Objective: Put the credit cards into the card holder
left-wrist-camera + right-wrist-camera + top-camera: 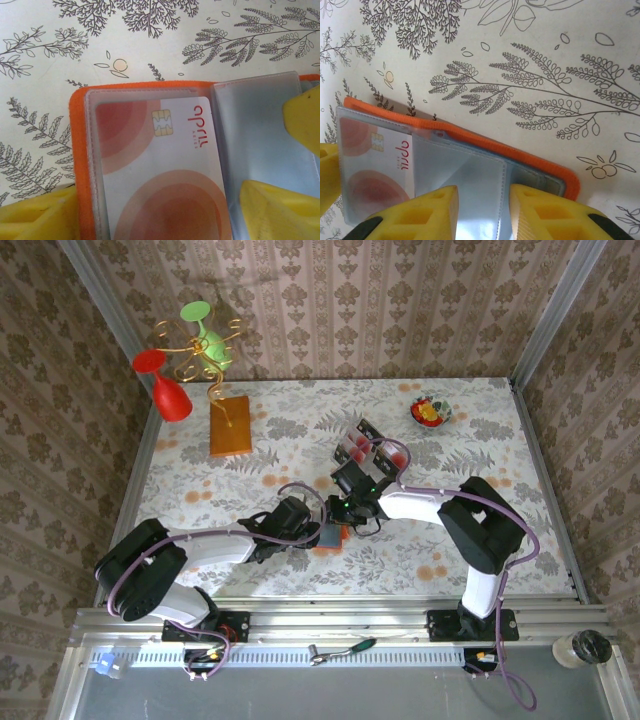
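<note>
The orange card holder (326, 541) lies open on the table, grey-blue inside, with clear sleeves. One sleeve holds a white credit card (160, 170) with red circles and a chip. In the left wrist view, the orange edge of the card holder (76, 150) frames that sleeve. My left gripper (156, 200) is open, with its yellow fingers on either side of the carded sleeve. My right gripper (482, 195) is open over an empty clear sleeve of the card holder (520, 152), beside the credit card (375, 165). More red and black credit cards (366, 448) sit further back.
An orange-brown block (230, 425) with gold wire stands at the back left, beside a red glass (168, 390) and a green glass (210, 335). A small bowl (431, 411) sits at the back right. Both arms (420, 505) meet above the card holder.
</note>
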Robot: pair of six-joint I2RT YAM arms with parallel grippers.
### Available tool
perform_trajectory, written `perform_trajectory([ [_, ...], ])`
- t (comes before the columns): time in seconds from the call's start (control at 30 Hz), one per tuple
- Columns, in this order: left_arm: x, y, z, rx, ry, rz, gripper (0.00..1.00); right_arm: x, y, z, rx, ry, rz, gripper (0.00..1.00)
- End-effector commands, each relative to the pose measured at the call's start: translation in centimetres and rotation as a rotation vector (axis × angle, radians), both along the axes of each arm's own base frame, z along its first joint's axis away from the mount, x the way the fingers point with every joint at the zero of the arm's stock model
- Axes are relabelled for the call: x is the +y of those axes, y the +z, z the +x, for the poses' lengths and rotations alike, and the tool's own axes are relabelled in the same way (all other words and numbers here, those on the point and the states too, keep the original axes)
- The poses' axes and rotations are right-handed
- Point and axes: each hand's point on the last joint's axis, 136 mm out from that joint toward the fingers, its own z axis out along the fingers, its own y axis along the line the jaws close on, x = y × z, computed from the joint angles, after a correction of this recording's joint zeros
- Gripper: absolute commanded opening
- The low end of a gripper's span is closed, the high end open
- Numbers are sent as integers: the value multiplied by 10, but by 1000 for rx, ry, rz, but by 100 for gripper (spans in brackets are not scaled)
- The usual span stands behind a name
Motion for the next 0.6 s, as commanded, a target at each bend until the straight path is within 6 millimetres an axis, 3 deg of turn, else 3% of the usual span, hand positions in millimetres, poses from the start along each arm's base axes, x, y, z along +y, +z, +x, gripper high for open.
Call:
perform_trajectory([
  [0.0, 5, -18, -13, 53, -22, 27, 78, 10, 7, 1, 2, 27, 50, 32],
  [0.37, 6, -10, -11, 37, -19, 25, 80, 25, 18, -2, 19, 56, 155, 30],
  [0.57, 9, 22, -3, -23, -10, -2, 86, 28, 36, -6, 2, 61, 188, 47],
])
